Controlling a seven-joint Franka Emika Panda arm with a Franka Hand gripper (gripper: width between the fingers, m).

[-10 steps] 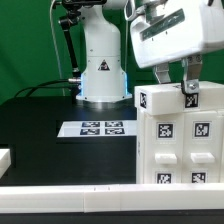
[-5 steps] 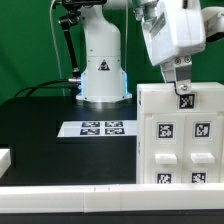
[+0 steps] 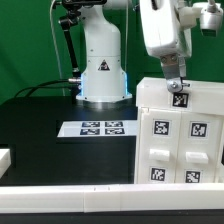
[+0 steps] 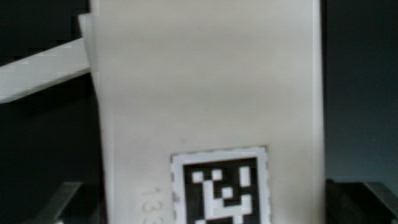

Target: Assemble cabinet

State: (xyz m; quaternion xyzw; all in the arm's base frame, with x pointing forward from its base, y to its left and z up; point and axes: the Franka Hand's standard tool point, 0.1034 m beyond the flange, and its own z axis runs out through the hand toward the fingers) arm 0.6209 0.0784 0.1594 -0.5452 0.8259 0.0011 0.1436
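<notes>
The cabinet (image 3: 170, 140), a large white box with tagged recessed panels on its front, stands on the black table at the exterior view's right, slightly turned. My gripper (image 3: 176, 92) comes down from above onto its upper edge, one finger in front by a small tag and one behind. In the wrist view a white wall of the cabinet (image 4: 205, 90) with a tag fills the space between the two dark fingertips of the gripper (image 4: 214, 205), which press against its sides. The gripper is shut on that wall.
The marker board (image 3: 97, 128) lies flat on the black table in the middle. The robot's white base (image 3: 102, 65) stands behind it. A white rail (image 3: 70, 200) runs along the front edge, and a small white block (image 3: 4, 158) sits at the left.
The gripper has turned in place and the cabinet has turned with it. The tag at its top left corner no longer shows.
</notes>
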